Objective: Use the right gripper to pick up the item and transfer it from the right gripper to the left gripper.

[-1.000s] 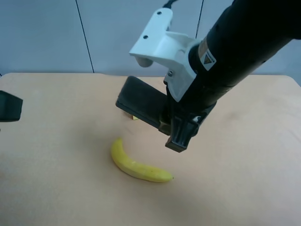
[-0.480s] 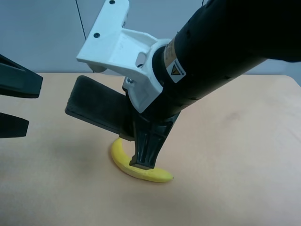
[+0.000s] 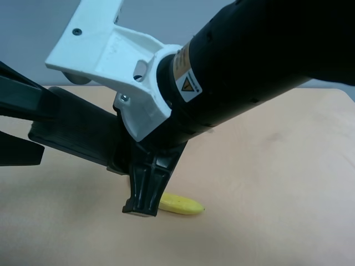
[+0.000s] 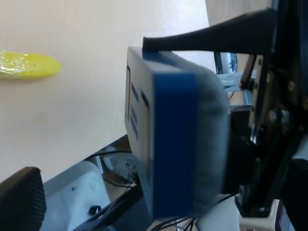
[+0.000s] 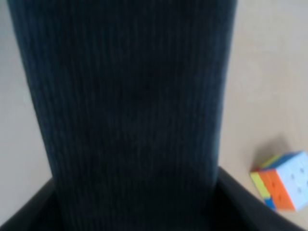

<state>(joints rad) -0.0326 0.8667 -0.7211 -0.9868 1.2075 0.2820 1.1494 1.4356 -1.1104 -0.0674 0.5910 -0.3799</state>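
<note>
Holding the eraser point(image 4: 173, 144) aloft over the table point(image 3: 277, 183), our right claw point(image 3: 133, 172) has the pickup done; we judge the handover is left, with the left claw point(image 3: 16, 130) spread wide near it, not yet gripping.

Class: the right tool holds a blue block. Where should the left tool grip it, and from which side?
Probably the free end of the blue block, which sticks out from the right tool. Come in end-on, along its length, closing across its thickness: it is a long flat slab, pinched further along.
</note>
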